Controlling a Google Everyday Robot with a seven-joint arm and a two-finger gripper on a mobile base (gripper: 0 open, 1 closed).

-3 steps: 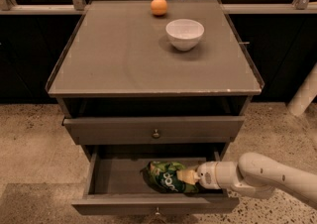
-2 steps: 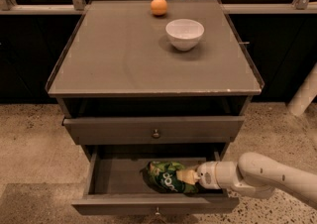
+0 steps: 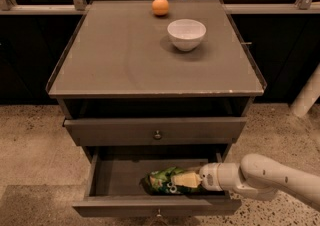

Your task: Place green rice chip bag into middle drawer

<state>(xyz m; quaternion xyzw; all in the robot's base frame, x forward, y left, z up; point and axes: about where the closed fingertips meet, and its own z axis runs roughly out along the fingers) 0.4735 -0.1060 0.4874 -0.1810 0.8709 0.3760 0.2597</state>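
Observation:
The green rice chip bag (image 3: 157,181) lies crumpled inside the open middle drawer (image 3: 115,205), right of its middle and near the front wall. My gripper (image 3: 179,180) reaches into the drawer from the right, at the bag's right end. Its cream fingers (image 3: 189,179) are open at the bag. The white arm runs off to the lower right.
The drawer above (image 3: 157,131) is closed, with a small round knob. On the cabinet top (image 3: 115,60) stand a white bowl (image 3: 186,33) and an orange fruit (image 3: 160,6). A white post (image 3: 306,97) stands to the right. The floor is speckled stone.

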